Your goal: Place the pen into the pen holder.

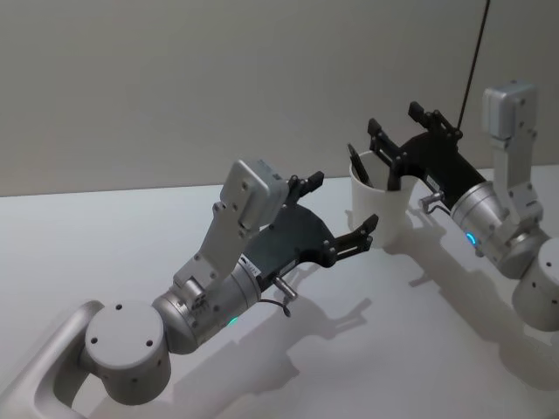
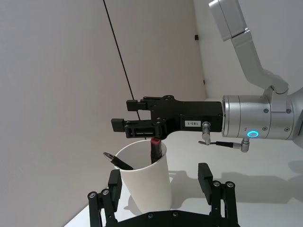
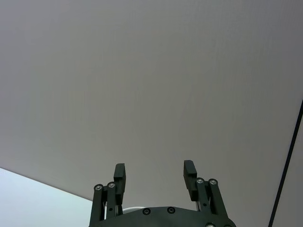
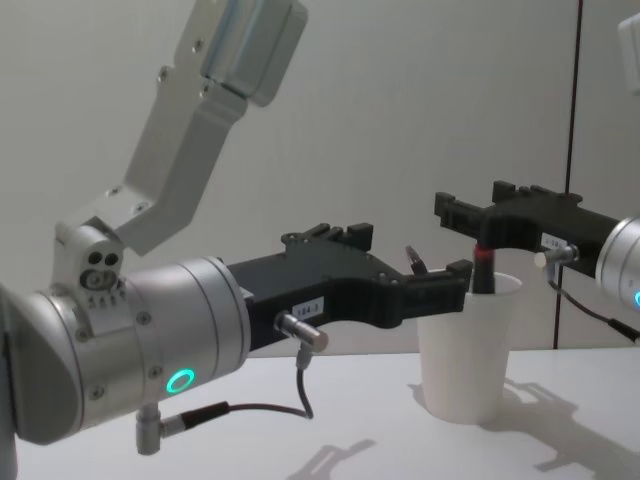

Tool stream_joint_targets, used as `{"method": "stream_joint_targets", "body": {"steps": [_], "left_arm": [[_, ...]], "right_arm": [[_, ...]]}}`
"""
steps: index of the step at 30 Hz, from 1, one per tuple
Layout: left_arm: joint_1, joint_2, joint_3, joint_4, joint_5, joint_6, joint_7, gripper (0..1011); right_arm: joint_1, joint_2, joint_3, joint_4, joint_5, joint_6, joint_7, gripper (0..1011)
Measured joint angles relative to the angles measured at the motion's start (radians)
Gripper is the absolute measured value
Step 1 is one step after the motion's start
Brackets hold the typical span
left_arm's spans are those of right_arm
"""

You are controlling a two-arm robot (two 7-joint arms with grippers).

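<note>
Left end effector [image 1: 345, 214]: nearest of the two, hanging just beside the pen holder [image 4: 468, 345], its fingers spread apart and empty short of the cup without touching it.
Pen holder: a white paper cup, upright on the counter [image 1: 105, 244], well in from the counter's edges.
Pen [image 2: 156, 148]: dark with a red band, its lower part already inside the pen holder's mouth, its top being let go by the right end effector [image 2: 152, 134].
Other thing in the cup: a second dark pen-like stick [image 2: 118, 162] leans against the rim on the side away from the right arm.
Right end effector: directly above the pen holder, opening at the pen's upper end.
Step in hand: my guess is the release, as the pen is over and partly within the cup.
Next move: draw back to the right and slightly up, away from the cup.
Open room: bare counter all round the pen holder; the wall behind stands well back.
</note>
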Motion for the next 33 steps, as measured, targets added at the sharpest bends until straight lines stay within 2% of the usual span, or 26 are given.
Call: {"method": "stream_joint_targets", "body": {"steps": [3, 7, 10, 24, 33], "left_arm": [[0.000, 0.000, 0.000, 0.000, 0.000, 0.000, 0.000, 1001], [0.000, 0.000, 0.000, 0.000, 0.000, 0.000, 0.000, 1001], [0.000, 0.000, 0.000, 0.000, 0.000, 0.000, 0.000, 1001], [0.000, 0.000, 0.000, 0.000, 0.000, 0.000, 0.000, 1001], [-0.001, 0.005, 0.000, 0.000, 0.000, 0.000, 0.026, 1001]], "right_arm": [[0.001, -0.001, 0.000, 0.003, -0.001, -0.001, 0.000, 783], [0.002, -0.002, 0.000, 0.003, -0.001, -0.001, 0.000, 928], [0.000, -0.001, 0.001, -0.002, 0.004, -0.001, 0.000, 988], [-0.035, 0.027, 0.025, -0.071, 0.053, 0.013, -0.026, 1002], [-0.052, 0.032, 0.029, -0.089, 0.054, 0.020, -0.032, 1002]]}}
